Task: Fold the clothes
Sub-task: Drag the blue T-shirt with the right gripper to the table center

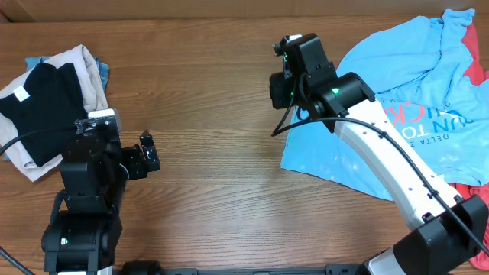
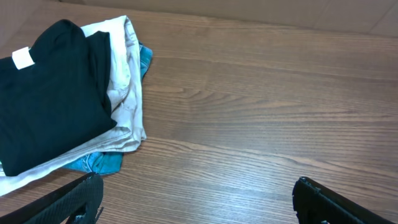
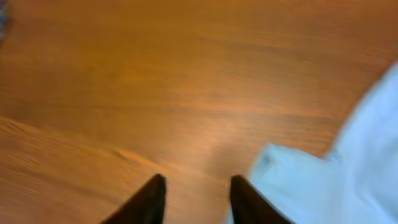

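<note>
A light blue T-shirt (image 1: pixel 412 107) with pink print lies crumpled at the right of the wooden table; its edge shows in the blurred right wrist view (image 3: pixel 348 168). My right gripper (image 1: pixel 284 85) hovers just left of that shirt, fingers apart (image 3: pixel 198 190) with only bare wood between them. A pile of folded clothes sits at the far left: a black shirt (image 1: pixel 38 99) (image 2: pixel 43 99) on a beige garment (image 1: pixel 88 72) (image 2: pixel 124 74). My left gripper (image 1: pixel 147 153) is to the right of the pile, wide open and empty (image 2: pixel 198 183).
A red garment (image 1: pixel 477 69) lies under the blue T-shirt at the right edge. A blue garment (image 2: pixel 99 163) pokes out at the bottom of the folded pile. Bare wood (image 1: pixel 214 114) lies between the two grippers.
</note>
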Robot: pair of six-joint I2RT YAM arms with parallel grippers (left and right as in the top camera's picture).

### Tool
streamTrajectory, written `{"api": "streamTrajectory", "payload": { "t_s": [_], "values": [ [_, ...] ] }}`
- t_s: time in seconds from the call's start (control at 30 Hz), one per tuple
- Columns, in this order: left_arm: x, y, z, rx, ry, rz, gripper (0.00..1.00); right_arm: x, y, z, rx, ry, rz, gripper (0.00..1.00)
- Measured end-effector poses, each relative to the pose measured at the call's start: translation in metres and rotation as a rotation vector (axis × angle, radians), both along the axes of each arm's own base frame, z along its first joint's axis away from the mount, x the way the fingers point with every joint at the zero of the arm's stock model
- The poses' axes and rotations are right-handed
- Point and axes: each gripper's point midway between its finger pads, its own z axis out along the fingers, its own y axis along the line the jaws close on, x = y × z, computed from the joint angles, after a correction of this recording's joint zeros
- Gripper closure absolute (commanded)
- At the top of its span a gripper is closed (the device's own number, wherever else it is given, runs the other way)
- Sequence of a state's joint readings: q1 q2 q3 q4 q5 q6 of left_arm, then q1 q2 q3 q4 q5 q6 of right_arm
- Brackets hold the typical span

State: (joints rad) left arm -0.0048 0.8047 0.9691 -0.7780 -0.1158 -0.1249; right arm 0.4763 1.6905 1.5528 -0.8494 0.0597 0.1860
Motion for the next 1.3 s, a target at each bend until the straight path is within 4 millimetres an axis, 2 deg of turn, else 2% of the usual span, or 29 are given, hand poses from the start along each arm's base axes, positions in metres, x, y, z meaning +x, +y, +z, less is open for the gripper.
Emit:
{"api": "streamTrajectory", "payload": {
  "t_s": [0.27, 0.33, 0.43, 0.53, 0.57, 0.83, 1.03, 1.1, 1.13, 1.17, 1.2, 1.3],
  "values": [
    [0.0, 0.0, 0.0, 0.0, -0.001, 0.0, 0.0, -0.043, -0.047, -0.04, -0.178, 0.247, -0.072, 0.52],
    [0.0, 0.0, 0.0, 0.0, -0.001, 0.0, 0.0, -0.046, -0.049, -0.052, -0.199, 0.283, -0.08, 0.48],
    [0.0, 0.0, 0.0, 0.0, 0.0, 0.0, 0.0, -0.051, -0.055, -0.082, -0.237, 0.351, -0.105, 0.41],
    [0.0, 0.0, 0.0, 0.0, 0.0, 0.0, 0.0, -0.059, -0.062, -0.111, -0.261, 0.405, -0.13, 0.25],
    [0.0, 0.0, 0.0, 0.0, 0.0, 0.0, 0.0, -0.062, -0.066, -0.122, -0.265, 0.421, -0.147, 0.23],
    [0.0, 0.0, 0.0, 0.0, 0.001, 0.0, 0.0, -0.078, -0.096, -0.164, -0.274, 0.485, -0.226, 0.1],
    [0.0, 0.0, 0.0, 0.0, 0.001, 0.0, 0.0, -0.093, -0.122, -0.195, -0.274, 0.522, -0.285, 0.09],
    [0.0, 0.0, 0.0, 0.0, 0.0, 0.0, 0.0, -0.096, -0.127, -0.202, -0.264, 0.532, -0.297, 0.11],
    [0.0, 0.0, 0.0, 0.0, 0.0, 0.0, 0.0, -0.096, -0.127, -0.202, -0.254, 0.529, -0.299, 0.15],
    [0.0, 0.0, 0.0, 0.0, 0.0, 0.0, 0.0, -0.096, -0.128, -0.203, -0.244, 0.531, -0.301, 0.25],
    [0.0, 0.0, 0.0, 0.0, 0.0, -0.001, 0.0, -0.096, -0.127, -0.203, -0.234, 0.529, -0.302, 0.39],
    [0.0, 0.0, 0.0, 0.0, 0.0, -0.001, 0.0, -0.096, -0.123, -0.205, -0.21, 0.529, -0.295, 0.71]
  ]
}}
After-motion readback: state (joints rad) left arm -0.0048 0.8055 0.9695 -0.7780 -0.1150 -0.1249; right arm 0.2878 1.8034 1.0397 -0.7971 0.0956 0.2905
